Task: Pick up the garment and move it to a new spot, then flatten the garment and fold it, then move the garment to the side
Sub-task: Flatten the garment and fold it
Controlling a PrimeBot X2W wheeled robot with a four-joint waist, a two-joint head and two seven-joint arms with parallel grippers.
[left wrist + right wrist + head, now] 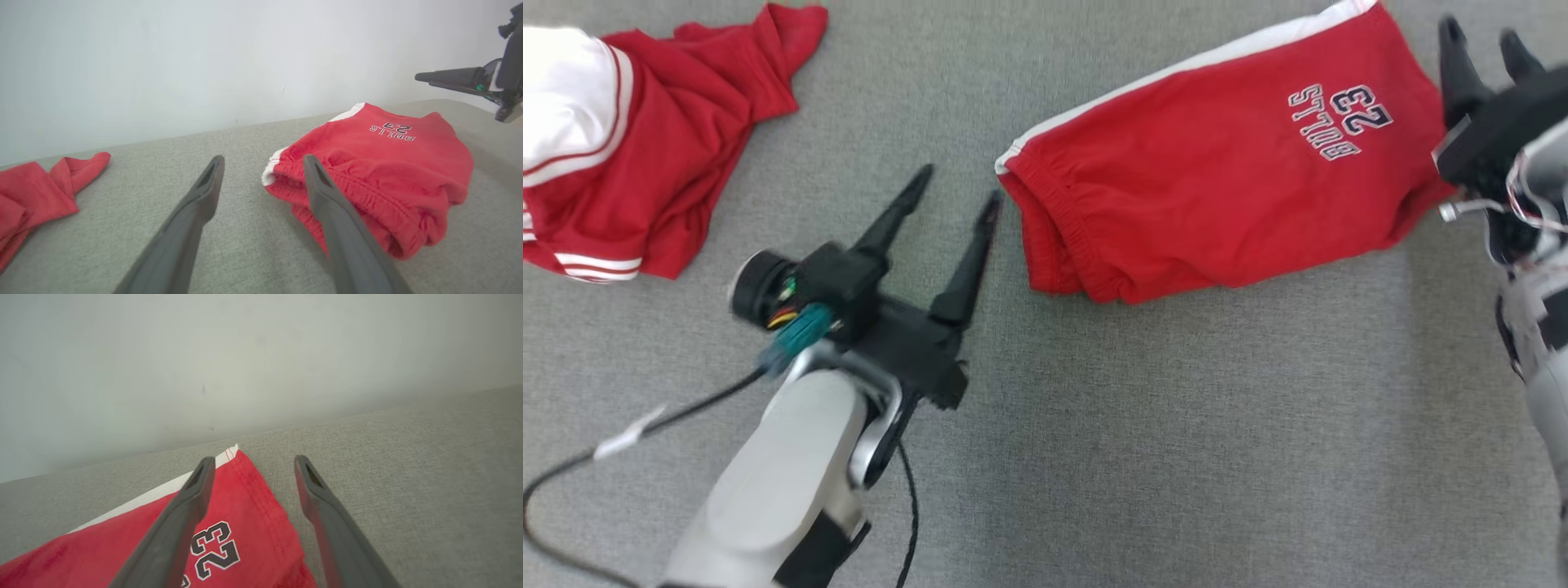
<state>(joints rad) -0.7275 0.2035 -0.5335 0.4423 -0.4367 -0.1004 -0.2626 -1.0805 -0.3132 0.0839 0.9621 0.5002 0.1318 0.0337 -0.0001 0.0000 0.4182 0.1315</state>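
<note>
At both ends of the folded red shorts (1217, 188), your left gripper (957, 186) and right gripper (1480, 33) stand wide (empty), probably poised to shift them aside.

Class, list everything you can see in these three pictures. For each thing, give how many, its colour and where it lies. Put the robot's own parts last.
shorts: one, red with a white side stripe and a dark 23 print, folded, right of centre on the surface.
other garment: one, red and white, crumpled, far left of the surface, apart from the shorts.
surface: one, grey fabric, under both garments.
wall: one, pale, behind the surface in the wrist views.
cable: one, black with a white tag, lower left by the left arm.
left gripper: one, dark, open and holding nothing, by the shorts' waistband end.
right gripper: one, dark, open and holding nothing, at the shorts' printed end.
</note>
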